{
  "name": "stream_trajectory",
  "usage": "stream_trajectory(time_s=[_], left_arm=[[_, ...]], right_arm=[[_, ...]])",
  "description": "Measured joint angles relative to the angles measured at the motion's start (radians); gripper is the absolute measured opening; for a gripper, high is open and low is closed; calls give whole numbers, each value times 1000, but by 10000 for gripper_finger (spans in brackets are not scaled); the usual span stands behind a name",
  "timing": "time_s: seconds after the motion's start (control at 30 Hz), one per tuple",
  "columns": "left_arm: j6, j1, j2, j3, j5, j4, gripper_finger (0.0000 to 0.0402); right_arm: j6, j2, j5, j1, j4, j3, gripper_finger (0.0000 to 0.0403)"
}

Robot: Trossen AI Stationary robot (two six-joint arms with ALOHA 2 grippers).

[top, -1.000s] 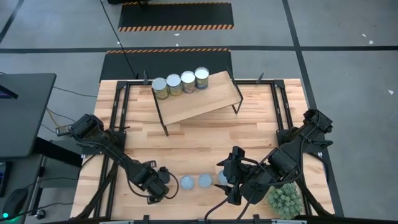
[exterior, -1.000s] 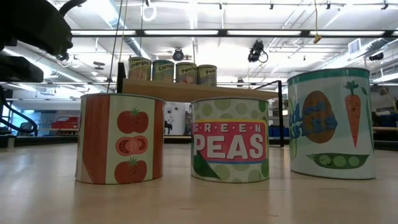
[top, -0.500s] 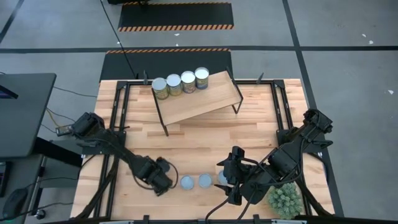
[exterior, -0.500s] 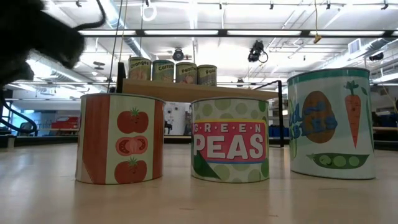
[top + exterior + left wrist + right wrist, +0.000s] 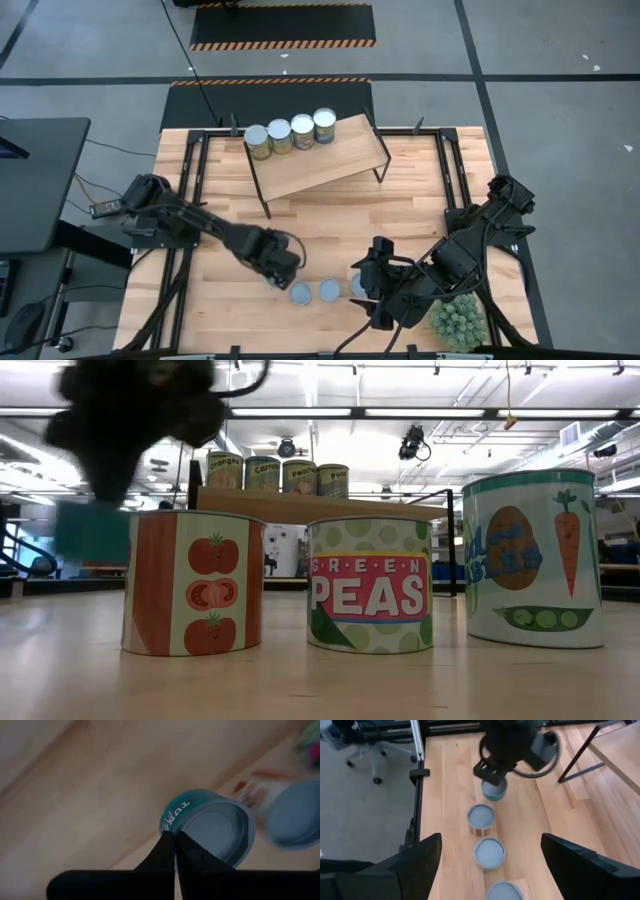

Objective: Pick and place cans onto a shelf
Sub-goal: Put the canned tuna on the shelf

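Table (image 5: pixel 420 215), shelf (image 5: pixel 315 160) with cans (image 5: pixel 290 133)

The left gripper (image 5: pixel 281 272) reaches toward the centre, its fingers (image 5: pixel 167 851) pressed together. The right gripper (image 5: pixel 368 290) waits at the near right, fingers (image 5: pixel 417 857) spread wide.

Eight small round tin cans (image 5: pixel 281 135): four on the light wood plank shelf (image 5: pixel 320 160), four near the table's front edge. One spiky green plant ball (image 5: pixel 458 320).
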Motion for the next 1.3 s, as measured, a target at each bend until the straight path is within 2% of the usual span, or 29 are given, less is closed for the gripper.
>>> stream_trajectory(time_s=[0.4,0.7,0.83,1.03,1.3], left_arm=[[209,211,-1,206,8,-57,1],[424,394,-1,447,-23,-247,1],[487,468,-1,517,-28,-308,1],[568,541,-2,556,-39,-417,1],[615,601,-2,554,-148,-546,0]], right_arm=[[30,-2,0,12,-71,0,348],[45,-2,0,13,-95,0,348],[49,-2,4,13,-94,0,348],[74,-2,21,13,-93,0,348],[81,-2,31,11,-77,0,348]])
